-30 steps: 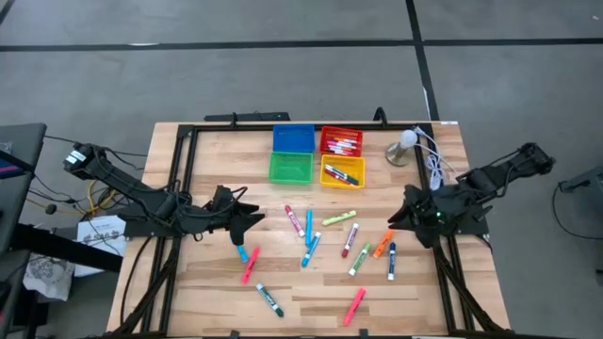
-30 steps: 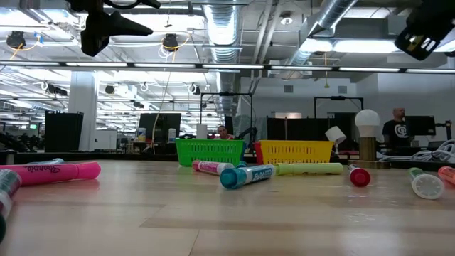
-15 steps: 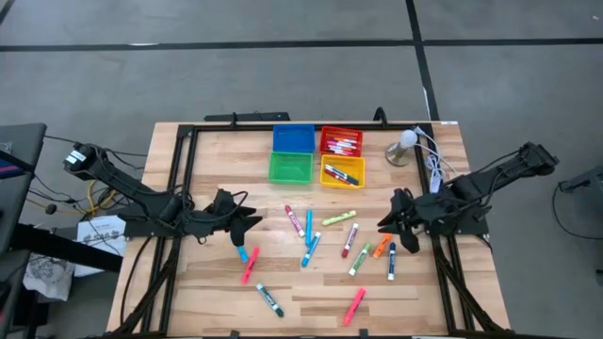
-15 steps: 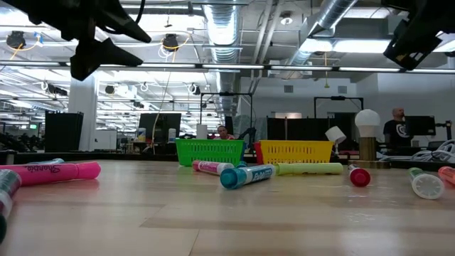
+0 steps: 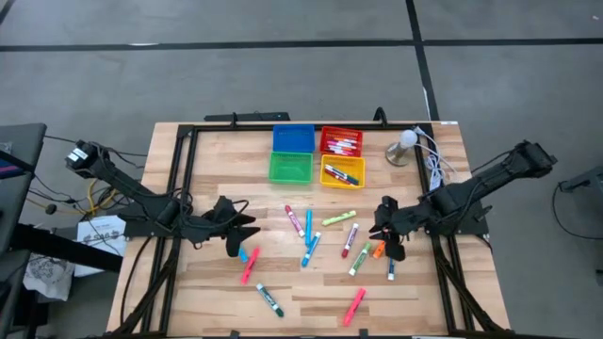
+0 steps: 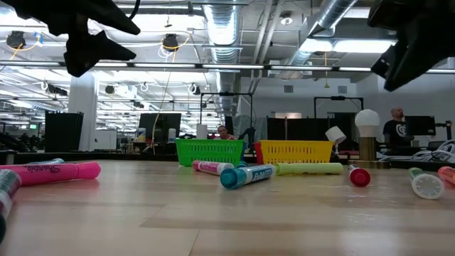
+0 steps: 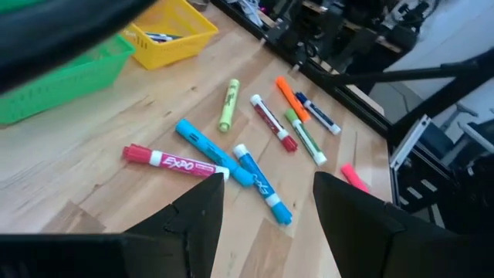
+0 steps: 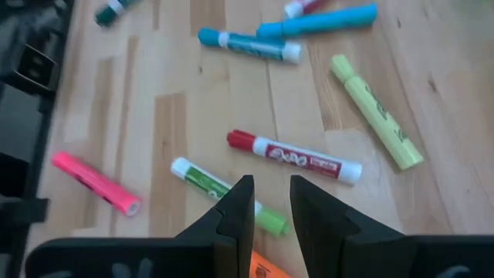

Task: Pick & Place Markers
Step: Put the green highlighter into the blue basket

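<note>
Several markers lie flat on the wooden table (image 5: 217, 282), among them a red-capped one (image 5: 295, 220), a yellow-green one (image 5: 338, 218), an orange one (image 5: 381, 248) and a blue one (image 5: 242, 252). My left gripper (image 5: 240, 228) hangs open above the table just beyond the blue marker; its wrist view (image 7: 266, 224) looks over the middle markers. My right gripper (image 5: 382, 232) hangs open with a narrow gap above the orange marker, whose end shows between the fingers (image 8: 262, 266). In the low view both grippers are well clear of the table, the left (image 6: 92, 43) and the right (image 6: 412, 50).
Four small bins stand at the far middle: blue (image 5: 293, 138), red (image 5: 341, 141), green (image 5: 289, 167) and yellow (image 5: 342, 173); the red and yellow ones hold markers. A small lamp (image 5: 403, 146) with a white cable stands at the far right. Black frame rails run along the table's sides.
My right gripper has gone toward the table's left and near edge and come lower, from beside the right rail to above the orange marker. My left gripper has dropped a little and shifted slightly toward the near edge. The markers have not moved.
</note>
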### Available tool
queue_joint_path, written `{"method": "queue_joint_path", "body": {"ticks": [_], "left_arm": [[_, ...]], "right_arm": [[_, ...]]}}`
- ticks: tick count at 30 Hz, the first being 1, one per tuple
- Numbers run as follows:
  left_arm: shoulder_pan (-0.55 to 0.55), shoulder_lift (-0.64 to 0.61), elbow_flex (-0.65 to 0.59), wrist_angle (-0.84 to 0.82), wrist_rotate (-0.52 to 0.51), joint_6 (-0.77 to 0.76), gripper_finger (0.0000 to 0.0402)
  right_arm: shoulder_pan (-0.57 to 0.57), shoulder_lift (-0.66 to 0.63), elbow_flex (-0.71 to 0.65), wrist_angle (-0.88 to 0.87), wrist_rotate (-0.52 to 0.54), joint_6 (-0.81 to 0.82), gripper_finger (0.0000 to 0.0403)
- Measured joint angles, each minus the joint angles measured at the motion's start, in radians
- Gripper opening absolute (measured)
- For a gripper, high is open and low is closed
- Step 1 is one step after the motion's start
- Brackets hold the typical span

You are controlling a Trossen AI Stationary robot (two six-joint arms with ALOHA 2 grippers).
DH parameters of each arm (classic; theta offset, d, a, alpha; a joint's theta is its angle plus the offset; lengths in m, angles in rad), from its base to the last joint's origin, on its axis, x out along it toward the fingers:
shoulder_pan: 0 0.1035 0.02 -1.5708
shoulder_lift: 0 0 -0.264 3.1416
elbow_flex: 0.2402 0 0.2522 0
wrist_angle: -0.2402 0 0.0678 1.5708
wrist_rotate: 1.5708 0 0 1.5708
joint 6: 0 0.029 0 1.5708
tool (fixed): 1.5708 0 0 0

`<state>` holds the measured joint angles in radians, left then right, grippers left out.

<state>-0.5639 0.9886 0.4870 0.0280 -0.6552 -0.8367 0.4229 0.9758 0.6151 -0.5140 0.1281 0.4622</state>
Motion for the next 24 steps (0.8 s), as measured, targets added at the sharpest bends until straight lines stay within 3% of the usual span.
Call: {"method": "queue_joint_path", "body": {"ticks": [15,24], "left_arm": [[-0.046,0.000,0.000,0.001,-0.001,-0.008,0.0200],[-0.046,0.000,0.000,0.008,-0.001,-0.009,0.0200]], "right_arm": [[-0.028,0.207,0.162,-0.002,-0.001,-0.100,0.0081],[-0.081,0.322,0.266,-0.020,-0.001,-0.183,0.0138]]}}
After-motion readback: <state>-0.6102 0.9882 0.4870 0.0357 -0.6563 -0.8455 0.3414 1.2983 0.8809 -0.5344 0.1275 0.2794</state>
